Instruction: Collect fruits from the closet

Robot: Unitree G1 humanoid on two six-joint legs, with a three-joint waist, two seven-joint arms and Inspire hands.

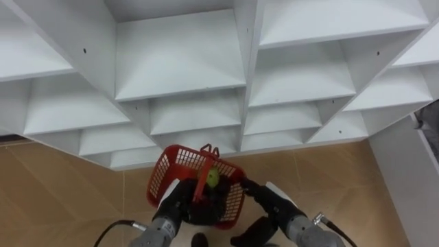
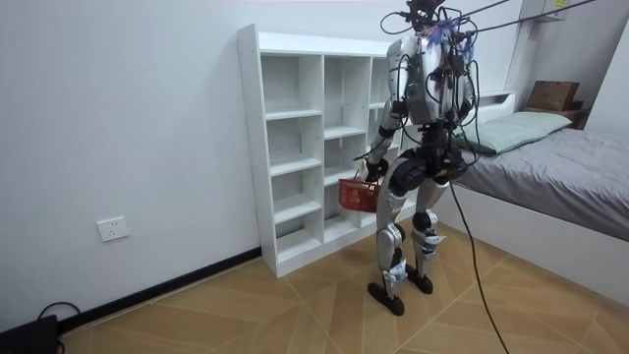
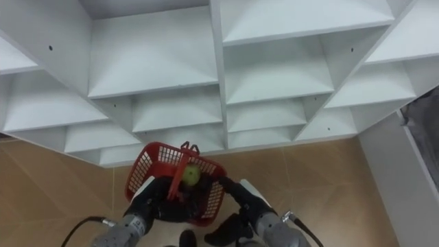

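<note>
Red basket (image 1: 163,173), green fruit (image 1: 213,178), white closet (image 1: 178,62)

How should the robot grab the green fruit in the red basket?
Take the green fruit by its round sides, from above, I'd say: the mesh walls of the red basket surround it and just the top is open. Come in slightly from the right, since the handle and the left robot hand gripping it are at the fruit's left. The right robot hand is close by.

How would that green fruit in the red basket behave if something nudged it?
The green fruit looks round and smooth, so it would probably roll around inside the red basket. It is small beside the basket, so likely light. How firm it is, I cannot tell.
</note>
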